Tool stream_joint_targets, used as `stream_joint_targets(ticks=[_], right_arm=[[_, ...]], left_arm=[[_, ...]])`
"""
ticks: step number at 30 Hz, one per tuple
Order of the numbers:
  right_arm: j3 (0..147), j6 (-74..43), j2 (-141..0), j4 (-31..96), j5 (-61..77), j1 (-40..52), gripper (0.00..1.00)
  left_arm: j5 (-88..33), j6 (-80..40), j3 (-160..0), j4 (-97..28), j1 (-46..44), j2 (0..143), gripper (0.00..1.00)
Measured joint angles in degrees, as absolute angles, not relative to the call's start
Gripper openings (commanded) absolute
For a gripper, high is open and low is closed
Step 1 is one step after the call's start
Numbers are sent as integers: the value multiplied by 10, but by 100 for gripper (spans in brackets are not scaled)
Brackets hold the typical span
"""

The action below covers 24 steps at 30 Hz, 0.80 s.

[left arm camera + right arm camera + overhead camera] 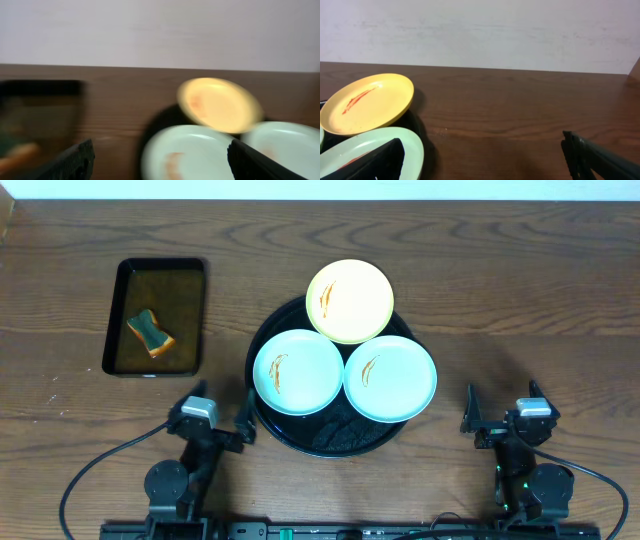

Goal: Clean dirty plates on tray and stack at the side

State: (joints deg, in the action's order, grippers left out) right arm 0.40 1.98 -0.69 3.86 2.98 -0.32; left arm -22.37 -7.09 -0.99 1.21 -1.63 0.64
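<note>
On the round tray [330, 442] sit the far plate [349, 301] and, side by side before it, the left plate [298, 371] and right plate [390, 378] — well left, a rectangular tray [113, 320] holds a sponge [150, 332].

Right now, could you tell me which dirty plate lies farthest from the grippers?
The pale yellow plate, overhanging the tray's far rim; the two mint-blue plates sit side by side, nearer.

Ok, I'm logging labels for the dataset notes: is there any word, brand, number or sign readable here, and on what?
None: no readable text in any view.
The yellow plate, left mint plate and right mint plate carry only orange-brown smears, not writing.
The round black tray, rectangular tray and sponge show no markings.
The left wrist view is too blurred to check fine print.
</note>
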Motion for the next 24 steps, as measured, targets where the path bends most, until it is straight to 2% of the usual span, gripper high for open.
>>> stream_joint_targets(ticks=[2, 5, 9, 13, 17, 24], right_arm=[[4, 20, -7, 39, 30, -3, 99], [4, 20, -7, 38, 30, -3, 99], [4, 20, -7, 39, 30, -3, 99], [4, 20, -7, 39, 30, -3, 99], [4, 20, -7, 39, 30, -3, 99], [4, 20, -7, 38, 30, -3, 99]], left_arm=[[-291, -123, -7, 47, -16, 6, 86], [-361, -192, -4, 163, -17, 6, 86], [-395, -234, -4, 307, -17, 5, 86], [-387, -239, -5, 325, -17, 6, 86], [-362, -194, -42, 276, -17, 16, 86], [-295, -79, -251, -51, -17, 133, 86]])
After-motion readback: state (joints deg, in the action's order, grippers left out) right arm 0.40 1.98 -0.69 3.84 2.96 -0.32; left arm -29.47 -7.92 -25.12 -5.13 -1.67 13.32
